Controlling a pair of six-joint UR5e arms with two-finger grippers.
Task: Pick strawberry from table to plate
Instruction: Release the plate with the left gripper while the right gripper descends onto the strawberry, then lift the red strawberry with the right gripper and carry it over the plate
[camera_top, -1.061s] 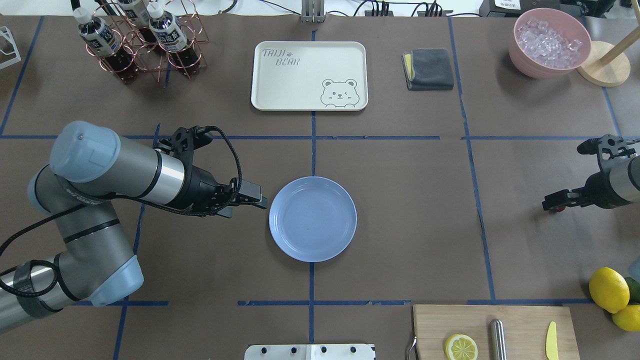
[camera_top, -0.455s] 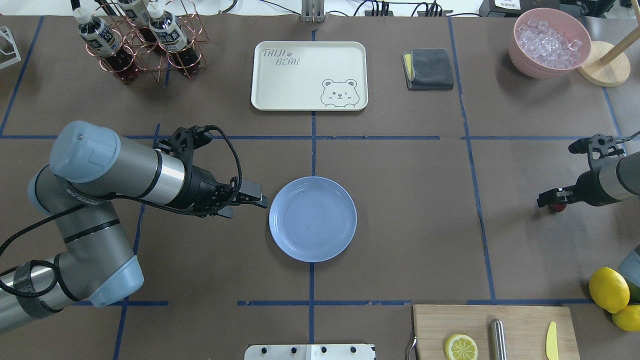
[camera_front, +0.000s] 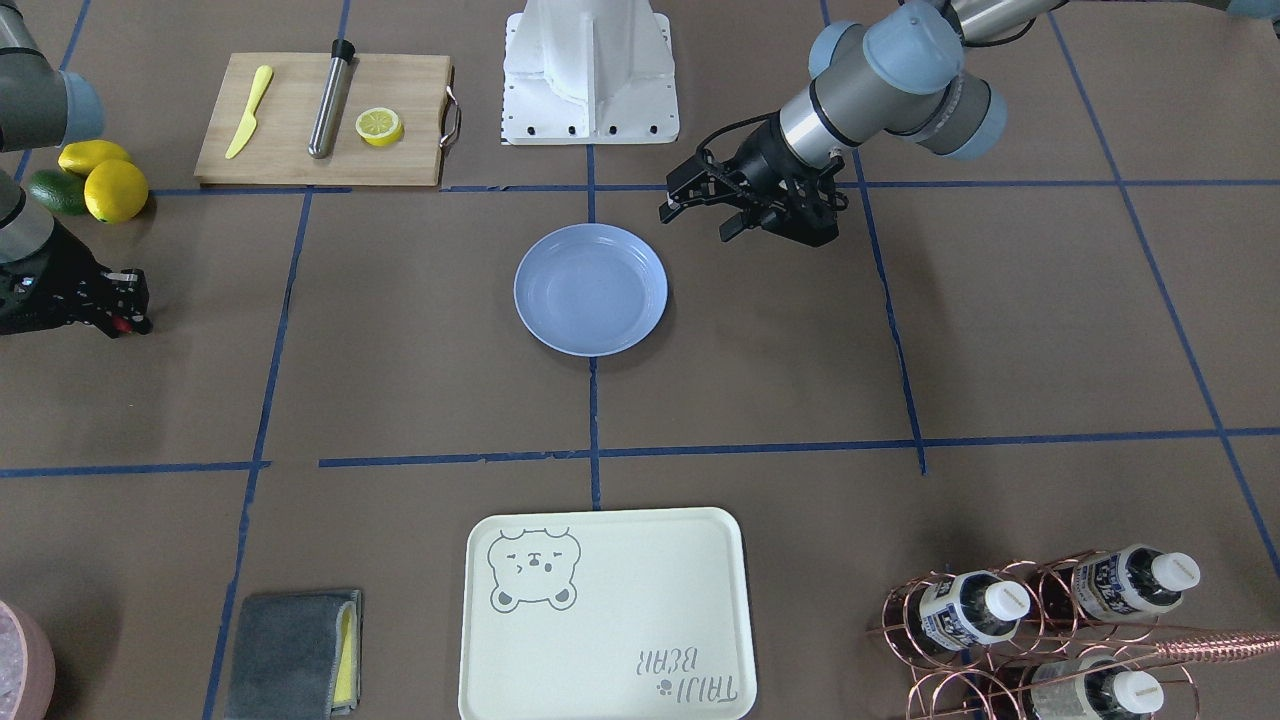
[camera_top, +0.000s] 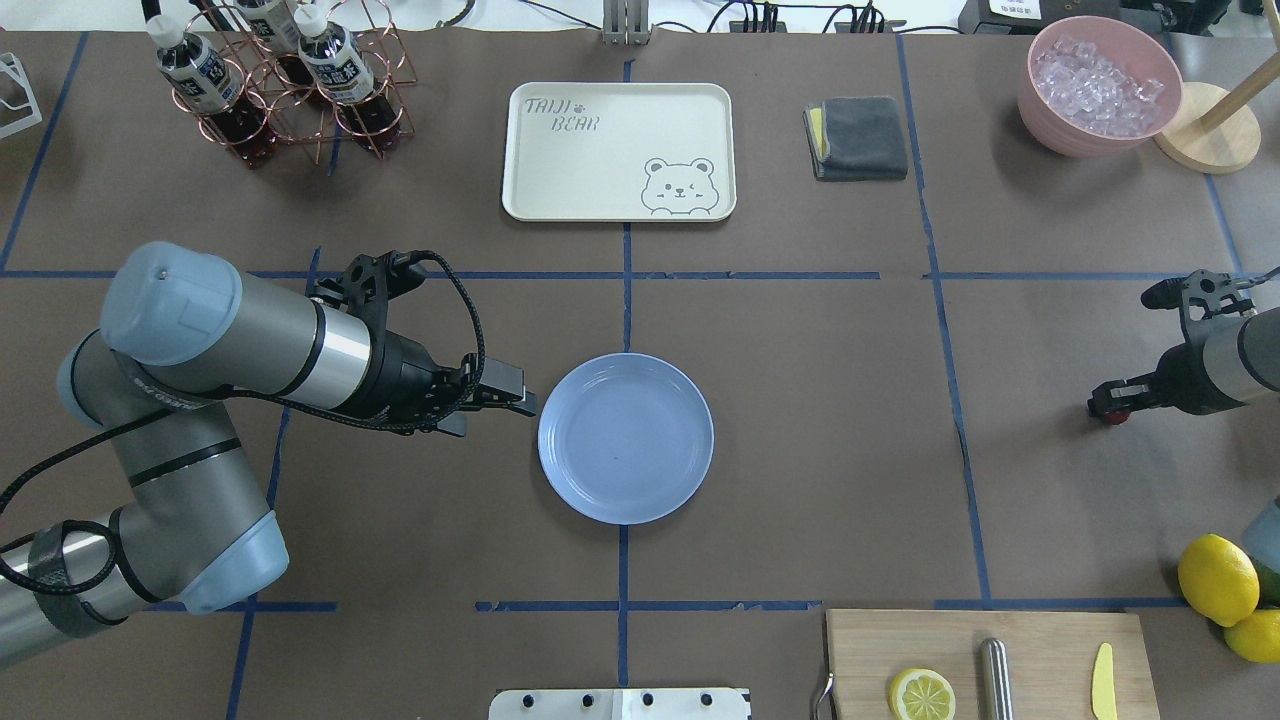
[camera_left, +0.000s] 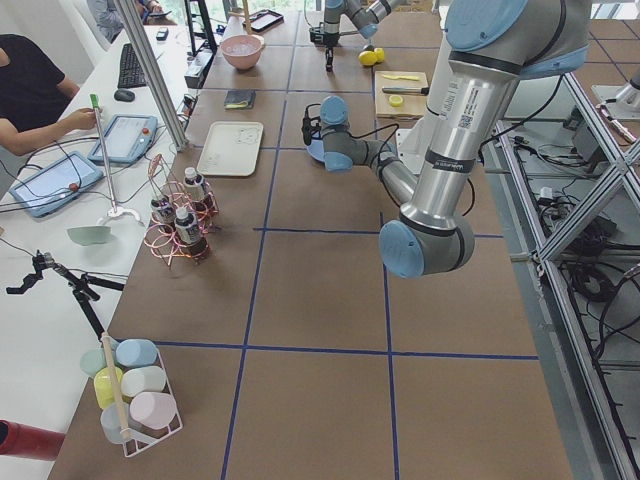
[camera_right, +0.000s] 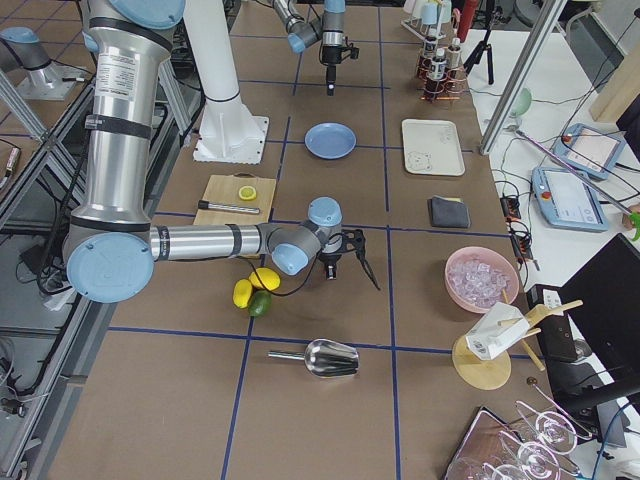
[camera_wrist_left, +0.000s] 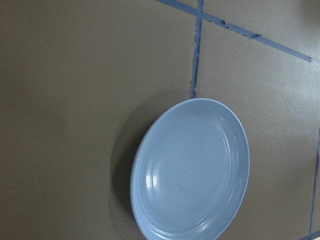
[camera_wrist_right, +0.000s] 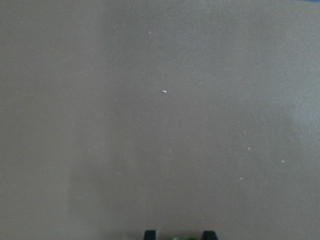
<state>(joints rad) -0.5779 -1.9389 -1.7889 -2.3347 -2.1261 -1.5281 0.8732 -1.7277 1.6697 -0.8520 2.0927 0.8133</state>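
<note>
The strawberry (camera_top: 1114, 417) shows as a small dark-red spot at my right gripper's (camera_top: 1102, 401) tip, low over the table (camera_top: 820, 420) at the far right. The front view has the strawberry (camera_front: 122, 325) under that gripper (camera_front: 128, 308) too. In the right wrist view a bit of green sits between the two fingertips (camera_wrist_right: 150, 234) at the bottom edge, and the gripper is closing on the berry. The light-blue plate (camera_top: 626, 437) lies empty at the table's middle. My left gripper (camera_top: 505, 402) hovers open just left of the plate (camera_wrist_left: 190, 172).
A cutting board (camera_top: 1040, 640) with a lemon half, a steel rod and a yellow knife lies at the front right, beside whole lemons (camera_top: 1217, 578). At the back stand a cream bear tray (camera_top: 618, 150), a grey cloth (camera_top: 857, 137), a pink ice bowl (camera_top: 1098, 85) and a bottle rack (camera_top: 285, 85).
My right gripper came down a little to the strawberry and began to close on it. The left arm and the plate have not moved.
</note>
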